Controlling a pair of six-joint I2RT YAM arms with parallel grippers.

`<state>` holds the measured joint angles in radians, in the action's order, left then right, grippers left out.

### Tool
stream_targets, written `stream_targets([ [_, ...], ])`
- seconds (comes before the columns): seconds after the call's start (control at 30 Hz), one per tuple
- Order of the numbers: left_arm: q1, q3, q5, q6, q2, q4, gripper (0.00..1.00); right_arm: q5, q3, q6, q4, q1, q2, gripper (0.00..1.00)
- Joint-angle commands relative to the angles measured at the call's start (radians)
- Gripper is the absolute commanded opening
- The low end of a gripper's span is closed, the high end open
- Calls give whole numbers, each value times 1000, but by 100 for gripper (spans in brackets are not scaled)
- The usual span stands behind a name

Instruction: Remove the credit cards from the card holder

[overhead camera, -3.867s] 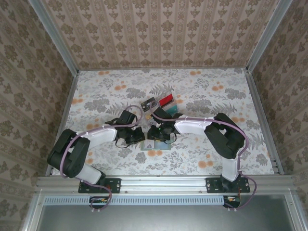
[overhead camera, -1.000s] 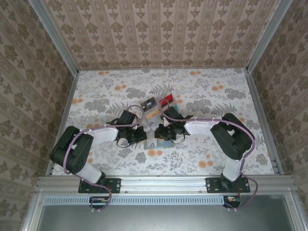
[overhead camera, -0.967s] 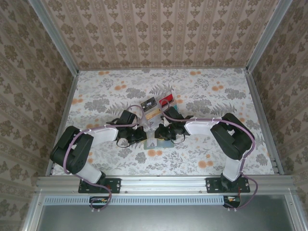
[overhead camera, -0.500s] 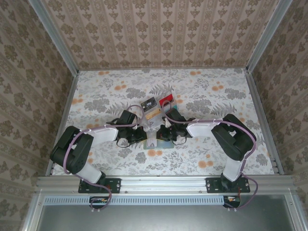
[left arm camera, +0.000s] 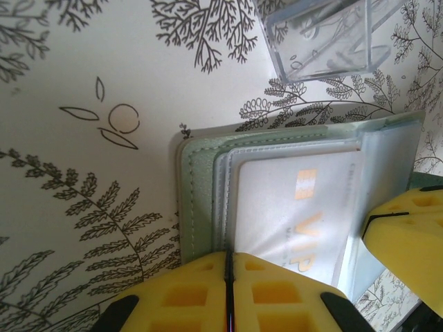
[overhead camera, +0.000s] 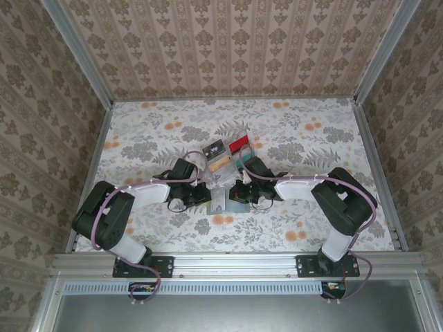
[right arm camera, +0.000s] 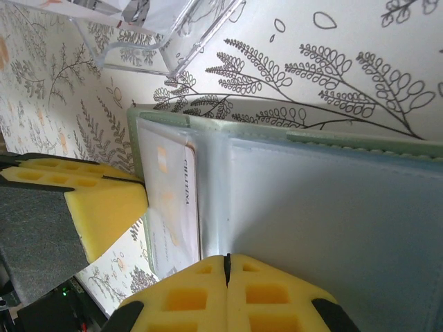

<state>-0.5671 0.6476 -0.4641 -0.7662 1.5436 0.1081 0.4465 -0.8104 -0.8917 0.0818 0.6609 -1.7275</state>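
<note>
Card holder (overhead camera: 221, 203) is laid open on the worktop, towards the near edge, midway between the sides. One pale card (left arm camera: 297, 214) is seen under a clear sleeve (right arm camera: 311, 221). Left gripper (left arm camera: 228, 277) and right gripper (right arm camera: 226, 277) are clenched, pads set against the holder; a pinch cannot be told. Black card (overhead camera: 215, 147), red card (overhead camera: 239, 143) and tan card (overhead camera: 221, 164) are laid just beyond.

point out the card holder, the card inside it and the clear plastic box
card holder (left arm camera: 197, 194): left wrist view, on its green stitched edge
card (left arm camera: 291, 200): left wrist view, on its pale face beside the VIP lettering
clear plastic box (left arm camera: 318, 48): left wrist view, on its transparent wall
</note>
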Motion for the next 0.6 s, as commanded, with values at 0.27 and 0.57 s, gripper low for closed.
stream_targets([
  [0.27, 4, -27, 42, 17, 35, 88, 9, 90, -57, -38, -10, 0, -52, 20],
  [0.57, 6, -29, 42, 18, 37, 85, 6, 63, -90, -44, -60, 2, -95, 15],
])
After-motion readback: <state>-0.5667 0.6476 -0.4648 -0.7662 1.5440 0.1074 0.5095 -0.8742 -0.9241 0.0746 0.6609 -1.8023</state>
